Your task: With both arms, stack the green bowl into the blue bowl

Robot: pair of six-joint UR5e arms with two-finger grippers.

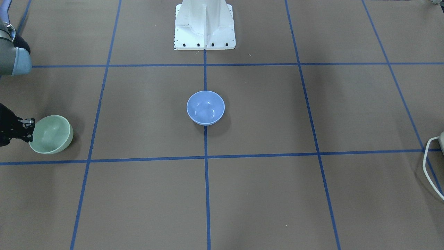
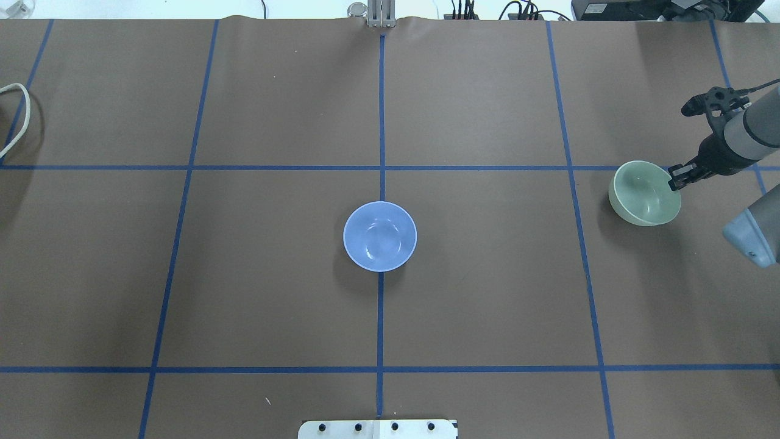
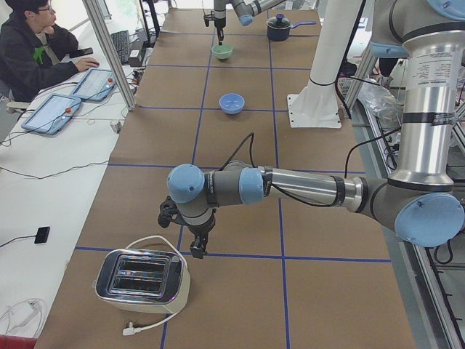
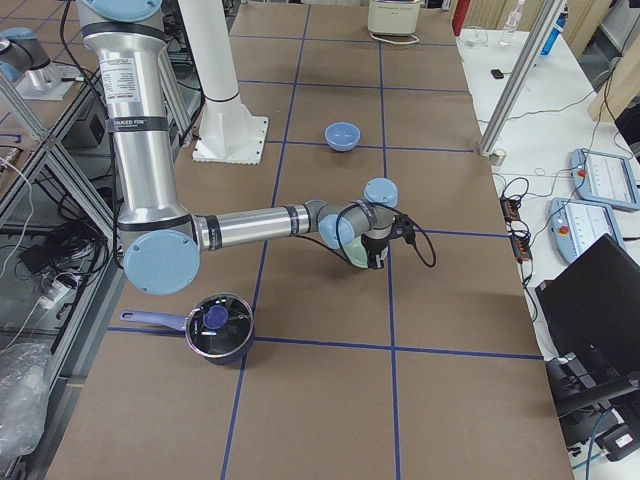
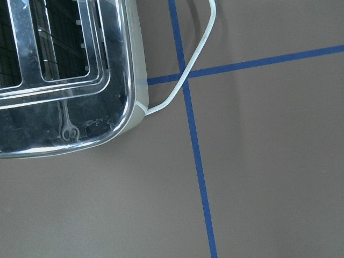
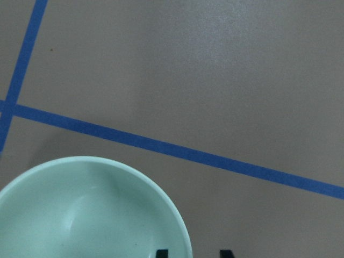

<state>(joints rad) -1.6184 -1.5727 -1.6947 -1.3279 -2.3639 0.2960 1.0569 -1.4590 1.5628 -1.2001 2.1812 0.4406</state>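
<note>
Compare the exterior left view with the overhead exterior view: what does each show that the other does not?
Only exterior left: the left arm stretched low over the table, its jaws pointing down beside a chrome toaster; a dark pot beyond the green bowl; a seated operator.
Only overhead: a straight look down into both bowls, and the right arm with its jaws at the green bowl's rim.
Both: the blue bowl mid-table and the green bowl set apart from it, each empty.
</note>
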